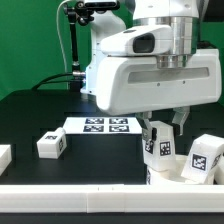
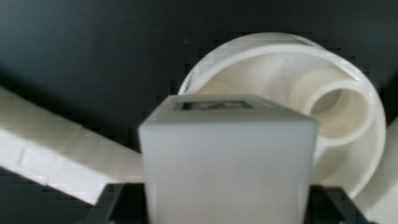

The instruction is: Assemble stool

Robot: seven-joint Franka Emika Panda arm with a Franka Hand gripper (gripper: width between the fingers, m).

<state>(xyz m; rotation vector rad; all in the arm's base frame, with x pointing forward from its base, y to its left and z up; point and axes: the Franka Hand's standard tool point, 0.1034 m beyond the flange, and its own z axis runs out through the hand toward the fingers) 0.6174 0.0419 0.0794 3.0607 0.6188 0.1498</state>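
Observation:
My gripper is shut on a white blocky stool leg with a black-and-white tag, holding it upright just over the round white seat at the front of the exterior view's right. In the wrist view the leg fills the middle between my dark fingers, with the gripper closed on its sides, and the seat's hollow inside shows behind it. A second tagged leg is at the seat's right side. A third leg lies on the table at the exterior view's left.
The marker board lies flat behind the legs in the middle. A plain white bar runs along the table's front edge, and it also shows in the wrist view. Another white piece sits at the far left edge.

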